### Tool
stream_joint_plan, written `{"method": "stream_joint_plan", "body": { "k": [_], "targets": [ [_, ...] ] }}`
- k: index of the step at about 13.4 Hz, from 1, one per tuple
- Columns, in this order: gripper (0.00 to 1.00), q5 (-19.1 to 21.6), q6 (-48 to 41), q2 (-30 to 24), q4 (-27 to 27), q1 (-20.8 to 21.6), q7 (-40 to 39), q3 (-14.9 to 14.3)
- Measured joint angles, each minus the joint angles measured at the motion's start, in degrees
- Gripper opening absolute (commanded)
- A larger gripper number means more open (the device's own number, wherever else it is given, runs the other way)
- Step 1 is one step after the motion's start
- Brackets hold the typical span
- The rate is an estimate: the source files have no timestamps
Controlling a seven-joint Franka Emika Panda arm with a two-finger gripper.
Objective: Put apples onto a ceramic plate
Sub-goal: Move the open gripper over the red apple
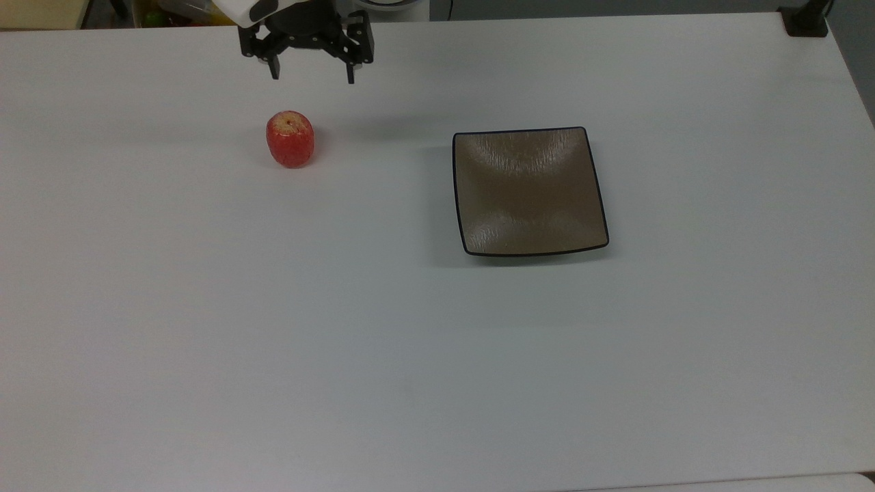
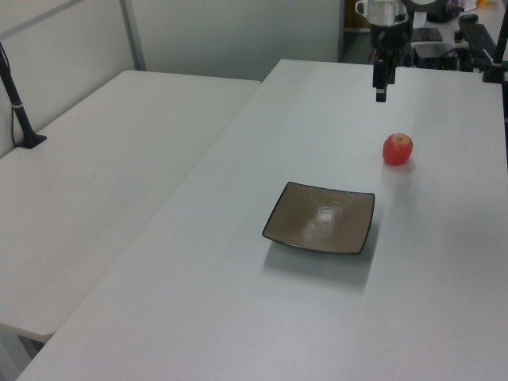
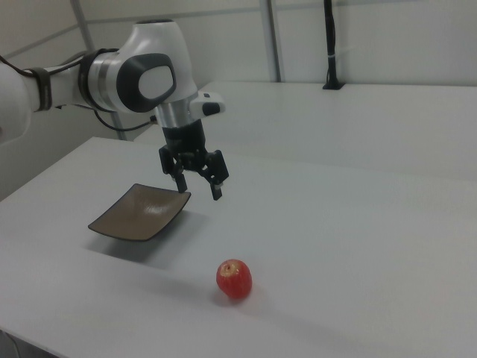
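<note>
**Pincer poised above the tabletop, apple untouched**

In the right view the apple (image 3: 234, 279) sits nearest on the white tabletop (image 3: 358, 246), upright, stem dimple up; well apart, toward the right view's left, lies the square brown ceramic plate (image 3: 140, 212), bare; beyond and above hangs the pincer (image 3: 198, 186), fingers spread apart and pointing down, holding nothing; the white arm (image 3: 112, 78) reaches in from the right view's left, its wrist turned vertical.

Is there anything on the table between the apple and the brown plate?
No. In the top view, only bare white table lies between the apple and the plate.
</note>
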Motion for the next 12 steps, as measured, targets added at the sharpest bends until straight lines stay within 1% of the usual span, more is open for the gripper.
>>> {"method": "stream_joint_plan", "body": {
  "k": [2, 4, 7, 9, 12],
  "targets": [
    [1.00, -0.65, 0.00, 0.00, -0.25, 0.00, -1.30, -1.45],
    [1.00, -1.68, 0.00, 0.00, -0.97, -0.03, -3.38, -3.53],
    [1.00, -3.35, 0.42, 0.11, -2.81, -0.03, -3.87, -5.20],
    [1.00, -4.01, 2.44, 0.43, -4.17, -0.02, -4.91, -6.72],
    [1.00, -5.03, 4.84, 2.62, -5.38, -0.04, -5.41, -7.54]
  ]
}}
